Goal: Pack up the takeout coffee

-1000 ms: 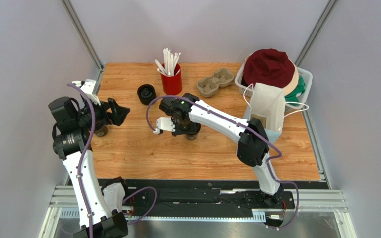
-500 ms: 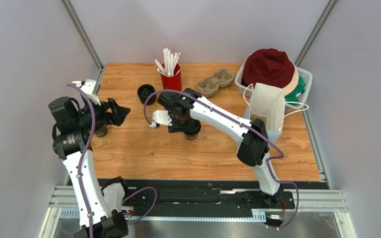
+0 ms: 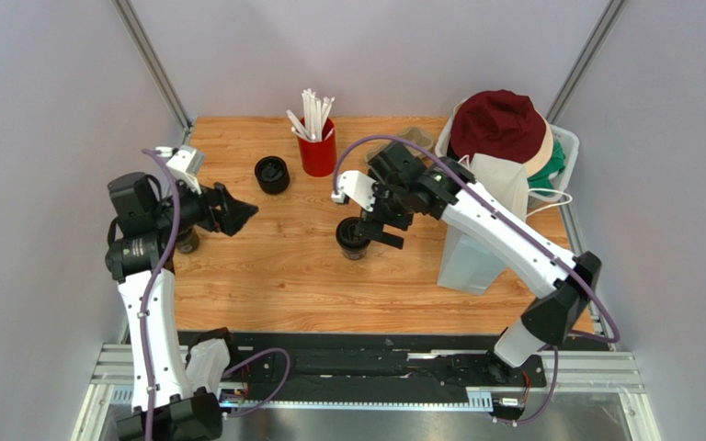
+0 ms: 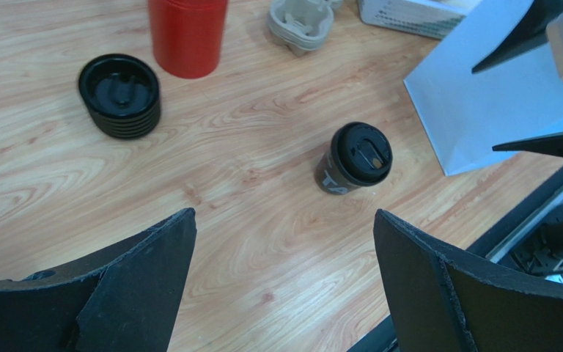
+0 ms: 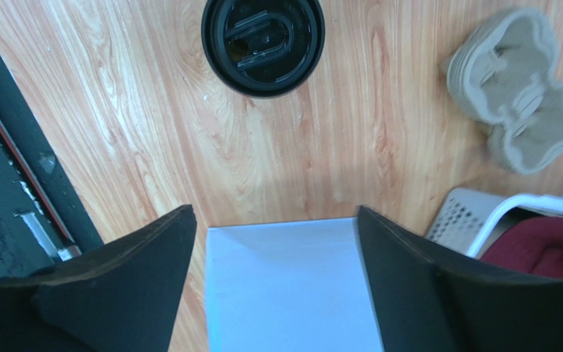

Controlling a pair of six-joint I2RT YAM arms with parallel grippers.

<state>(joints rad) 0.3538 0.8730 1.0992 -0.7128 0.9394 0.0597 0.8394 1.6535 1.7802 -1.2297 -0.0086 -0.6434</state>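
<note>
While L hand (image 3: pixel 235 209) and R hand (image 3: pixel 380 225) gape empty, lidded coffee (image 3: pixel 352 236) stands upright, well off table (image 3: pixel 265 280) edges

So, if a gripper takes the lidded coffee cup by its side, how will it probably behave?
The coffee cup looks like thin paper, so a hard squeeze may dent its wall. It stands upright on the wooden table, so a push high up could probably tip it. Its black lid seems seated, though squeezing might loosen it.
</note>
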